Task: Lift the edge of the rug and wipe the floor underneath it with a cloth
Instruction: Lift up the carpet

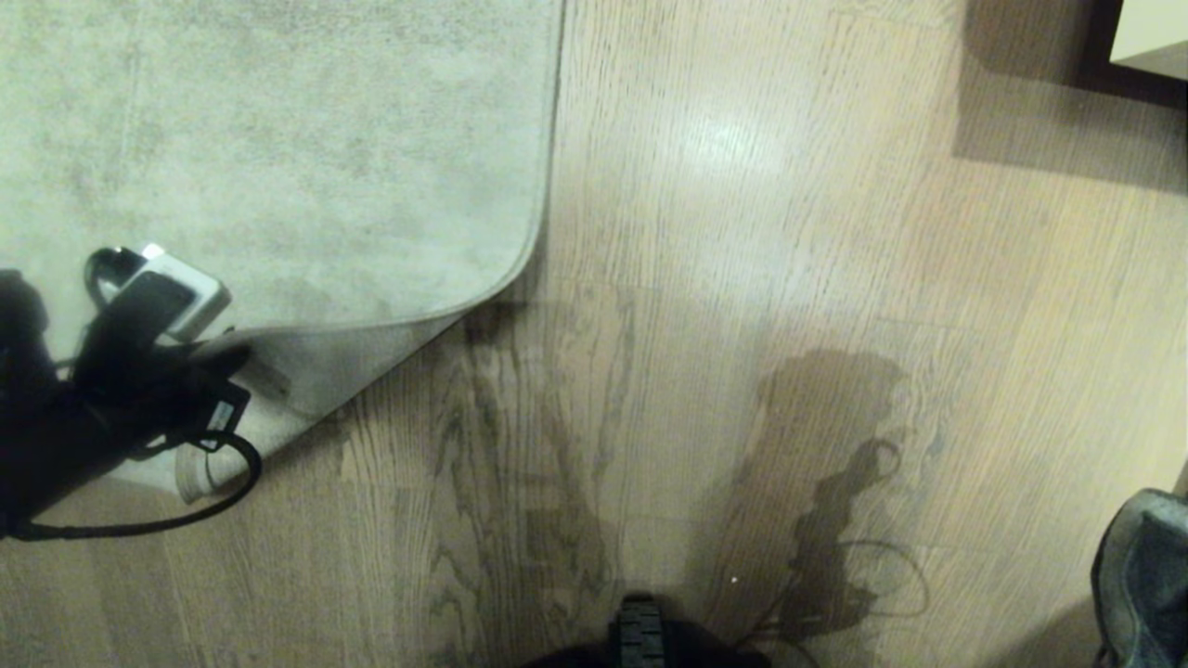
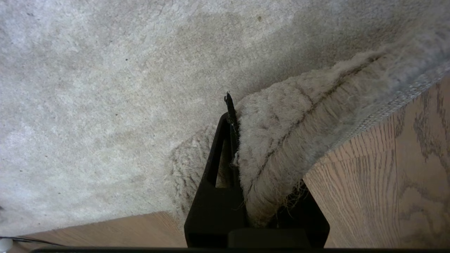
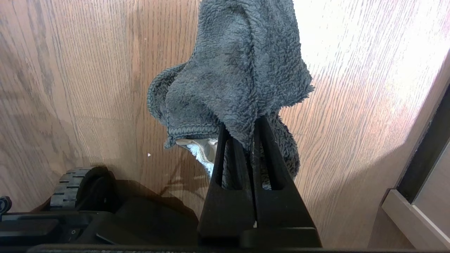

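Wood floor [image 1: 742,232]: light brown planks, bare beside rug.
Rug [image 1: 278,158]: pale grey-beige; near corner lifted off floor.
Left gripper [image 2: 242,140]: fingers pinch the raised rug edge.
Right gripper [image 3: 251,147]: fingers clamped on hanging dark grey cloth [image 3: 239,70].

Left arm [image 1: 56,417] black, white-grey camera block [image 1: 176,288] on wrist, black cable [image 1: 186,506] looping below. Both pincers black, tapered slotted fingers [image 3: 225,165]. Black ribbed wheel [image 3: 75,188] on dark base.
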